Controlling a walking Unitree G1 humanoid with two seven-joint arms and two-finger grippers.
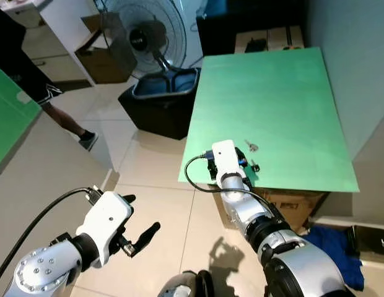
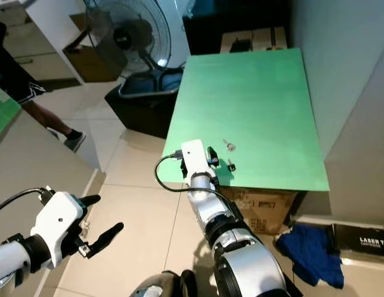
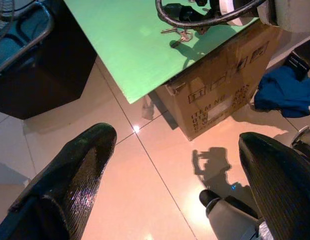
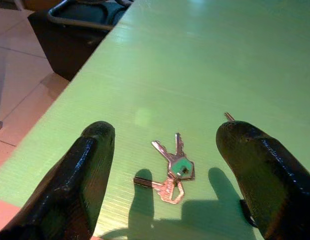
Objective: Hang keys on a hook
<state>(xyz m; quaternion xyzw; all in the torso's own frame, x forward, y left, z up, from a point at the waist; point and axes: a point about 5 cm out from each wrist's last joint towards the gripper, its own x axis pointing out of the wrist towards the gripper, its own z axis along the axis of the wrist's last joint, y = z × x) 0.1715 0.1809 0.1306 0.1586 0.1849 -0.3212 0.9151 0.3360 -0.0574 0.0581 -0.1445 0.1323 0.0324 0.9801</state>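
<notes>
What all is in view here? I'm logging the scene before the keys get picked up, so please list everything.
keys: one small bunch, metallic with a green tag, and one separate key with a black head, lying on the green board near its front edge
green board: one, green, resting on the cardboard box
cardboard box: one, brown, under the board's front edge
fan: one, dark, standing behind the black bin
black bin: one, black, on the tiled floor left of the board
blue cloth: one, blue, on the floor right of the box
person: one, dark shorts and shoe, far left
left gripper: open, over the floor
right gripper: open, above the keys
</notes>
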